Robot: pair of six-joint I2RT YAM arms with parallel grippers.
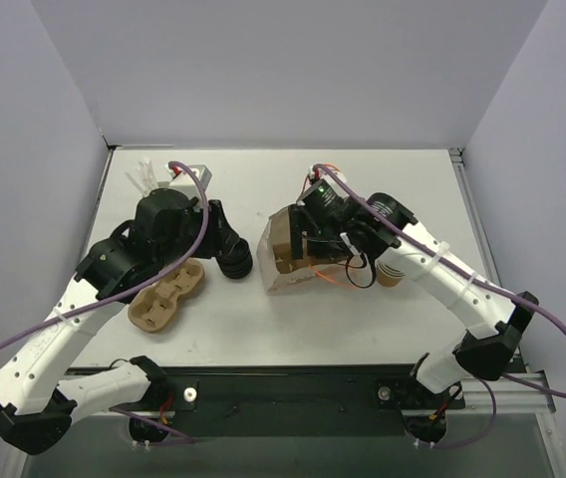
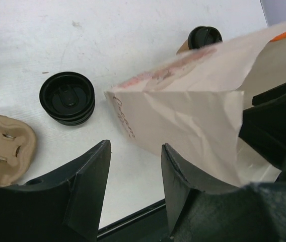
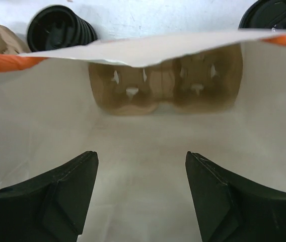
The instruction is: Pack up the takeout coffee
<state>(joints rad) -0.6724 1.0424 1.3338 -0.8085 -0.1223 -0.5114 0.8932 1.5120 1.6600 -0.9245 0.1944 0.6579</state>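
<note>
The takeout coffee (image 2: 204, 37), a brown cup with a black lid, stands on the table just behind the white paper bag (image 2: 183, 113). Its lid shows at the top right of the right wrist view (image 3: 278, 12). In the top view the right arm hides it. The bag (image 1: 285, 261) lies on its side with a brown cup carrier (image 3: 165, 85) inside at its bottom. My right gripper (image 3: 140, 155) is open and empty inside the bag's mouth (image 1: 315, 239). My left gripper (image 2: 135, 146) is open and empty over bare table left of the bag (image 1: 225, 237).
A stack of black lids (image 1: 235, 261) sits left of the bag. A second cup carrier (image 1: 168, 294) lies further left. A stack of lidless brown cups (image 1: 390, 274) lies right of the bag under the right arm. Clear plastic items (image 1: 153, 175) sit at the back left.
</note>
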